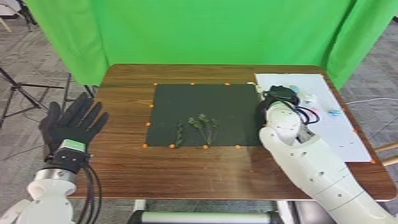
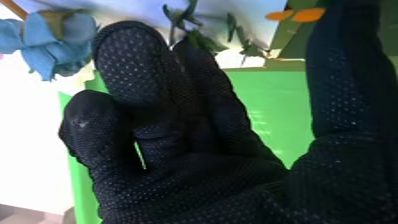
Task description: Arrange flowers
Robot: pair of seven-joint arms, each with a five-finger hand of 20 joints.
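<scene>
Well, your R hand (image 1: 282,93), loose-fingered, is prob. over the white sheet (image 1: 349,142) near a blue flower (image 2: 60,44); your L hand (image 1: 67,131) is spread.

I'm seeing a green curtain (image 1: 213,35) hanging behind the worktop (image 1: 195,175), while a black tripod (image 1: 18,85) is standing on the grey floor (image 1: 31,52) at the left.

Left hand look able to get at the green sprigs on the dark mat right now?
Probably yes: the left hand is open, with nothing visible between it and the green sprigs; reach unconfirmed.
</scene>
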